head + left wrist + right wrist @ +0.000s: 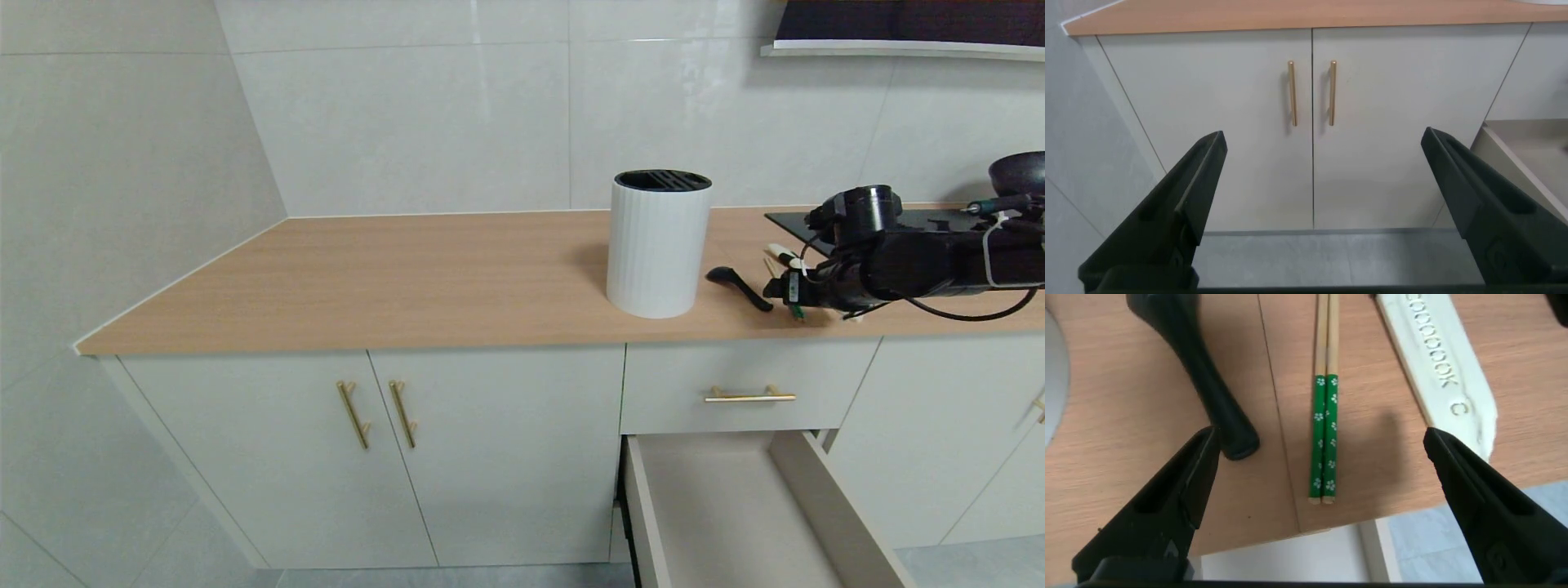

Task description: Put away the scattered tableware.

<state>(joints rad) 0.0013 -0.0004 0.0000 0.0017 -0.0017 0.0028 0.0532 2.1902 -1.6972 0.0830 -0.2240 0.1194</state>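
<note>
The right gripper (1319, 453) hangs low over the wooden counter (408, 278), near its front edge, with its fingers spread wide and nothing between them but the chopsticks (1325, 416) lying below. The chopsticks are a pair, side by side and touching. They are pale bamboo along the shaft, with green ends dotted with small white flowers, and those green ends point toward the counter's front edge. Just beside them on one side lies a black spoon (1204, 367), its handle thick and glossy. On the other side is a white utensil (1437, 367) with raised lettering.

In the right wrist view the spoon's bowl, the chopsticks' plain ends and the far part of the white utensil are all cut off. In the head view the arm covers most of the chopsticks.

The spoon sits between the gripper and a white ribbed holder (658, 245) with a black slotted top. Below the counter a drawer (718, 506) stands pulled out.

The left gripper (1323, 155) is down in front of the cabinet doors (1310, 122), its fingers also wide apart and holding nothing.
</note>
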